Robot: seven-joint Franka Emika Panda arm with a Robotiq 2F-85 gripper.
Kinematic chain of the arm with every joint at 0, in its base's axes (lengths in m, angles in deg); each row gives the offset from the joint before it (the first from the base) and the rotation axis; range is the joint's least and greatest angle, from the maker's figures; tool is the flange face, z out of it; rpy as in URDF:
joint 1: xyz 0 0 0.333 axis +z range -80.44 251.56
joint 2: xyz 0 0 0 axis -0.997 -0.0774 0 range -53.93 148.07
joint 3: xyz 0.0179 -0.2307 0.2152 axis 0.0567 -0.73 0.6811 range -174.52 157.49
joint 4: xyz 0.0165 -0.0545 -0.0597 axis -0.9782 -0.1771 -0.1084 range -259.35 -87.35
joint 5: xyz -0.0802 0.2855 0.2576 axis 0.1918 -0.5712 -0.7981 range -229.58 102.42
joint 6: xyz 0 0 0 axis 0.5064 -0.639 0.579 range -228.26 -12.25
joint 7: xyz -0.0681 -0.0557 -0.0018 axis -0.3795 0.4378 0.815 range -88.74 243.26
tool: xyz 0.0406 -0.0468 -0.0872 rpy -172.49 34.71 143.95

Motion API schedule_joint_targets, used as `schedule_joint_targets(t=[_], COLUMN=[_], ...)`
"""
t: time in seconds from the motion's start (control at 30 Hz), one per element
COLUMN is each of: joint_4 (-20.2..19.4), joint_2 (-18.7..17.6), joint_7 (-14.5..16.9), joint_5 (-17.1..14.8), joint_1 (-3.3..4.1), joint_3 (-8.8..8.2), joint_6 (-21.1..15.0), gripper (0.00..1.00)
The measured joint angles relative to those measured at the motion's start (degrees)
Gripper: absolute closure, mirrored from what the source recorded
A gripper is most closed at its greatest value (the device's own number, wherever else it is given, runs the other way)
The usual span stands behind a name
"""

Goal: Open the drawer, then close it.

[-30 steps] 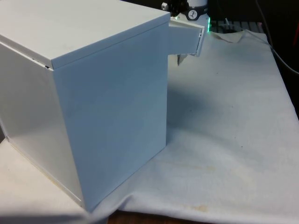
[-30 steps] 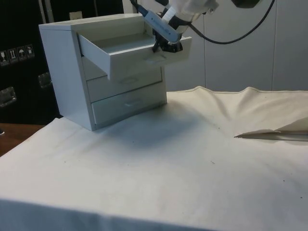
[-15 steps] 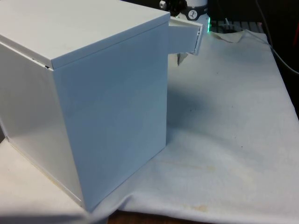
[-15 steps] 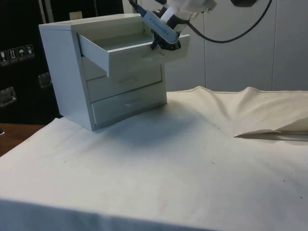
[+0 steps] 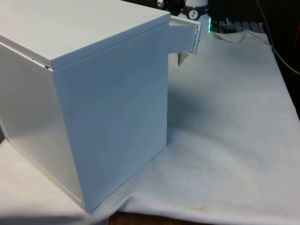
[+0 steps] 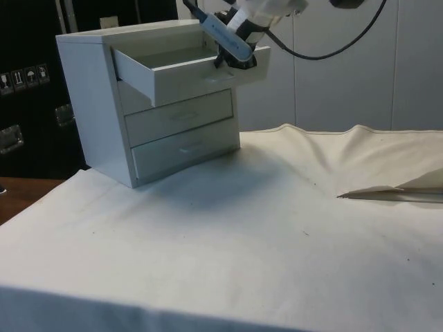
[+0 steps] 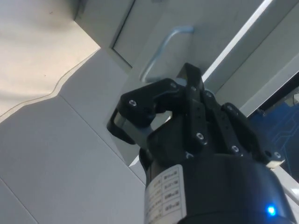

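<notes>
A white chest of drawers (image 5: 93, 93) stands on the cloth and turns its side to the front view. Its top drawer (image 6: 194, 76) is pulled partly out and sticks out past the chest's far corner (image 5: 182, 38). My black gripper (image 6: 232, 66) is at the middle of that drawer's front, coming down at a slant. In the wrist view the gripper (image 7: 154, 107) is shut on the top edge of the top drawer's front. The top drawer's handle (image 7: 161, 51) shows beyond the fingers. The middle drawer (image 6: 183, 116) and bottom drawer (image 6: 187, 149) are closed.
The white cloth (image 6: 242, 242) lies open in front of the chest, with a raised fold (image 6: 387, 190) off to one side. A black cable (image 6: 325, 55) hangs from the arm above the drawer. Dark cabinets stand behind the chest.
The top drawer has slid a little way back into the chest, and my gripper has moved with its front towards the chest.
</notes>
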Motion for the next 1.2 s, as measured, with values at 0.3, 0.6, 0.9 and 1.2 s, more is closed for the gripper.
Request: schedule_joint_targets(t=[0.3,0.6,0.9,1.2], joint_4=[0.6,1.8,2.5,3.4], joint_2=[-0.2,-0.7,-0.9,-1.3], joint_7=[0.2,0.2,0.2,0.2], joint_5=[0.2,1.0,1.6,2.1], joint_1=[0.0,-0.06,-0.06,-0.11], joint_3=[-0.23,-0.57,-0.86,-1.15], joint_6=[0.2,0.6,0.8,0.9], gripper=[1.0,1.0,1.0,1.0])
